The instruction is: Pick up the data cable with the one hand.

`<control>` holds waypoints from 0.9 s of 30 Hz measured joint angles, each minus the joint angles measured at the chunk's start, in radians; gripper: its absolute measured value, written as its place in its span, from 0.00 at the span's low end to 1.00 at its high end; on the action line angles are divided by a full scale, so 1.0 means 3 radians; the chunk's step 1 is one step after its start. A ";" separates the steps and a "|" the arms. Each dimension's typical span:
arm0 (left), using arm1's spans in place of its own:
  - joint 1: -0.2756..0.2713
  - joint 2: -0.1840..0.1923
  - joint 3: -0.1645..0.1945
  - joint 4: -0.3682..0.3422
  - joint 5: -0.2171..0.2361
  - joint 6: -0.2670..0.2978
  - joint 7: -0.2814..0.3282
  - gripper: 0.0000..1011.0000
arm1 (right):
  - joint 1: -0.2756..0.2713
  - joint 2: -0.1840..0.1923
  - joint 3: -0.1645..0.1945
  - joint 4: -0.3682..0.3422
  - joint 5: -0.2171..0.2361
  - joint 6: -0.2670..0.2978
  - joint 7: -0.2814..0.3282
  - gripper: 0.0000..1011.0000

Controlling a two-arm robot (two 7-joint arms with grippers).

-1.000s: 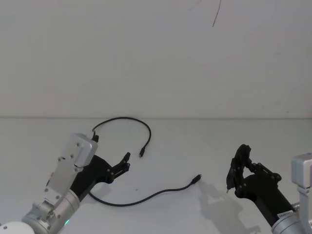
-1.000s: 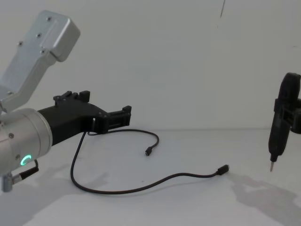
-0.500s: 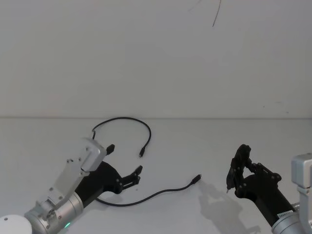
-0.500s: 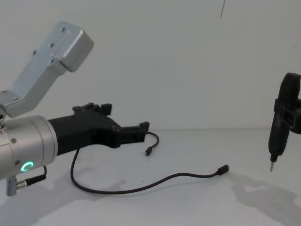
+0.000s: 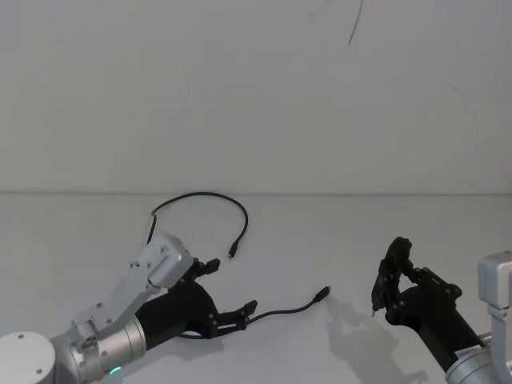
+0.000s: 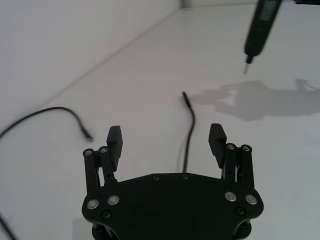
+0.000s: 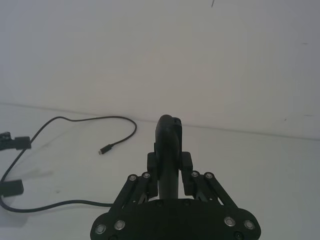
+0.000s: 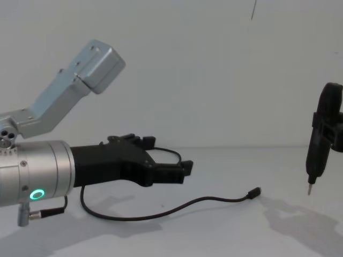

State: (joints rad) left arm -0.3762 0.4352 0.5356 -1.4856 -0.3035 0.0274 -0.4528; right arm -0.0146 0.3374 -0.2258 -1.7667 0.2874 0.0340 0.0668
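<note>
Left gripper [image 5: 230, 286] hovers over the data cable [image 5: 280, 309], fingers [image 6: 115, 136] spread wide and empty; right gripper [image 7: 169, 164] sits parked clutching a black tool [image 8: 320, 140].

Black data cable [image 8: 225, 199], white table [image 8: 214, 238]; black left gripper [image 6: 165, 132], silver wrist [image 8: 32, 168], green ring [image 8: 36, 194]; black right gripper [image 7: 170, 165], tool [image 8: 317, 152].

No legible txt, labels, brands or nos. seen anywhere.
</note>
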 joint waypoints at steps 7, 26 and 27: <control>-0.0174 -0.0050 0.0063 0.0225 -0.0146 0.0044 -0.0348 0.99 | 0.0000 0.0000 0.0000 0.0000 0.0000 0.0000 0.0000 0.27; -0.0479 -0.0294 0.0182 0.0801 -0.0352 0.0116 -0.0656 0.99 | 0.0000 0.0000 0.0000 0.0000 0.0000 0.0000 0.0000 0.27; -0.0493 -0.0305 0.0189 0.0820 -0.0353 0.0117 -0.0661 0.99 | 0.0000 0.0000 0.0000 0.0000 0.0000 0.0000 0.0000 0.27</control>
State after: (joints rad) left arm -0.5241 0.3436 0.5924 -1.2395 -0.4094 0.0624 -0.6511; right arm -0.0147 0.3374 -0.2258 -1.7667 0.2873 0.0340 0.0668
